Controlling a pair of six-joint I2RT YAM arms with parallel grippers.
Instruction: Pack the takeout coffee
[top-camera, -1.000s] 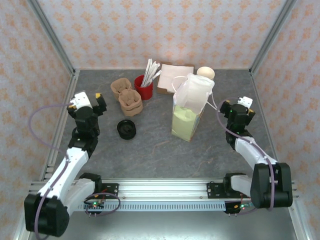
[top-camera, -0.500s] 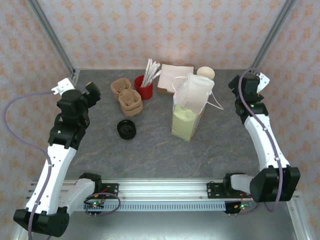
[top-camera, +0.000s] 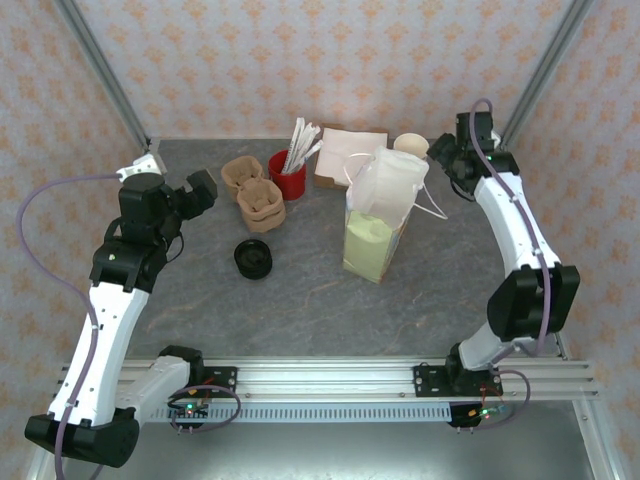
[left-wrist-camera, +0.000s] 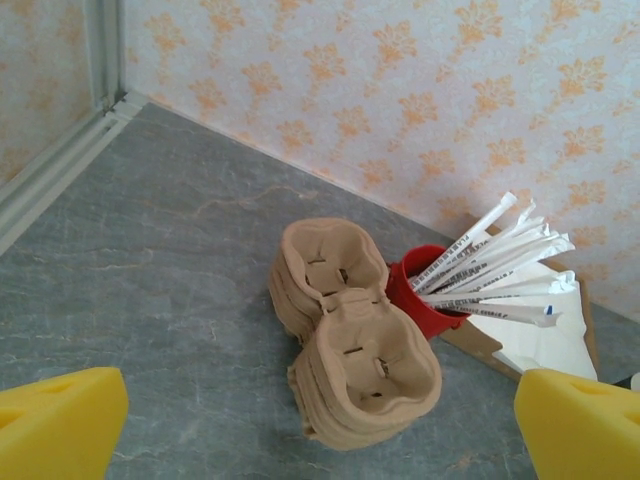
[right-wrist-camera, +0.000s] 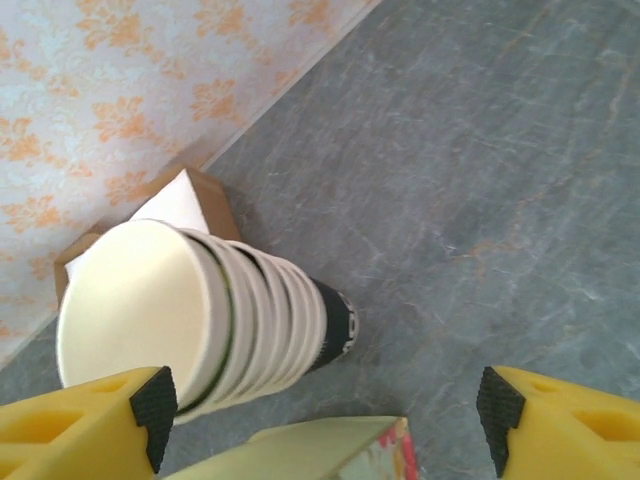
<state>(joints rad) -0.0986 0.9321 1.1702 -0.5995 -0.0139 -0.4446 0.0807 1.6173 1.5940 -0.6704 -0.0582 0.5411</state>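
Observation:
The takeout coffee is out of view. A tall pale-green and white paper bag (top-camera: 378, 215) stands at mid table, its mouth open upward; its top edge (right-wrist-camera: 300, 455) lies low in the right wrist view. My right gripper (top-camera: 445, 155) hovers at the far right, just right of the stack of cream cups (top-camera: 411, 145). In its wrist view the right gripper (right-wrist-camera: 320, 425) is open above that stack (right-wrist-camera: 200, 310), nothing held. My left gripper (top-camera: 200, 190) is open at the left, facing the cardboard carriers; in its own view the left gripper (left-wrist-camera: 320, 440) is open and holds nothing.
A stack of brown cup carriers (top-camera: 255, 195) (left-wrist-camera: 350, 330) sits beside a red cup of wrapped straws (top-camera: 287, 175) (left-wrist-camera: 425, 300). A napkin box (top-camera: 345, 155) stands at the back. A loose black lid (top-camera: 253, 258) lies left of the bag. Papered walls enclose three sides.
The right arm has swung from the near right up to the far corner over the cup stack, jaws narrowing slightly. The left arm has risen and turned toward the carriers.

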